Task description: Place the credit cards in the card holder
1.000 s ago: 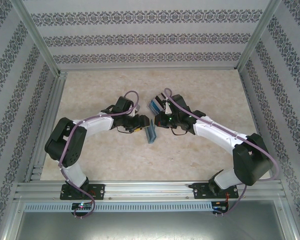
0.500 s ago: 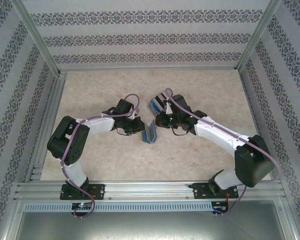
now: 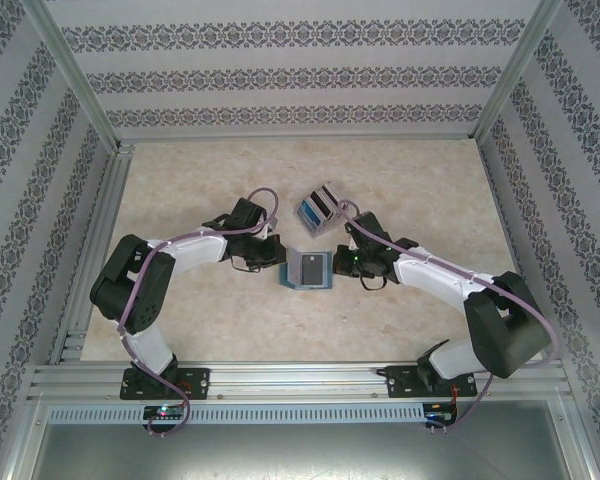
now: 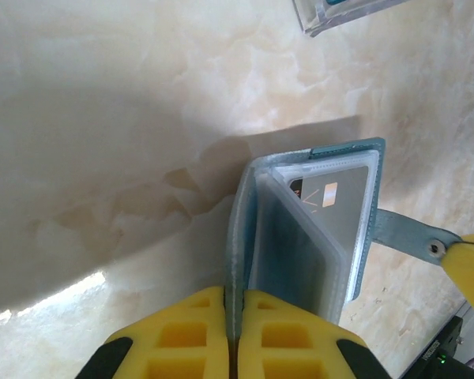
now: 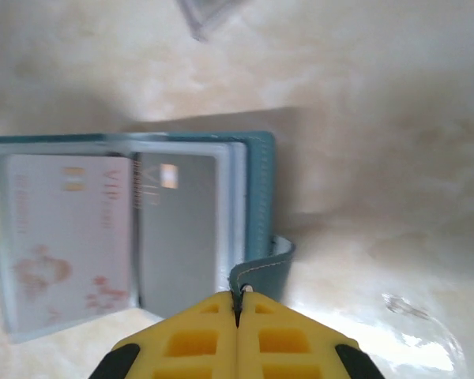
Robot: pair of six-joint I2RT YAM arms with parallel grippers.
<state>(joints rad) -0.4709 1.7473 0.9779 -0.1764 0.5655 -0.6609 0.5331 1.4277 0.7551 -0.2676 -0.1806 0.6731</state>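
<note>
The teal card holder (image 3: 309, 269) lies spread open on the table between both arms. My left gripper (image 4: 234, 294) is shut on the edge of its left cover (image 4: 238, 237). My right gripper (image 5: 238, 298) is shut on its teal snap strap (image 5: 262, 264). In the clear sleeves sit a whitish credit card with pink print (image 5: 63, 229) and a grey one (image 5: 178, 229). Further credit cards, striped dark and blue, rest in a clear case (image 3: 317, 208) just behind the holder.
The table is pale marble (image 3: 420, 180), fenced by aluminium rails (image 3: 90, 260) and patterned walls. A corner of the clear case (image 4: 340, 12) shows at the top of the left wrist view. The right gripper's yellow finger (image 4: 470, 260) shows at that view's right edge.
My left gripper closed on the holder's cover. My right gripper drew the strap to the right and nearer, and the holder went from standing folded to spread open.
</note>
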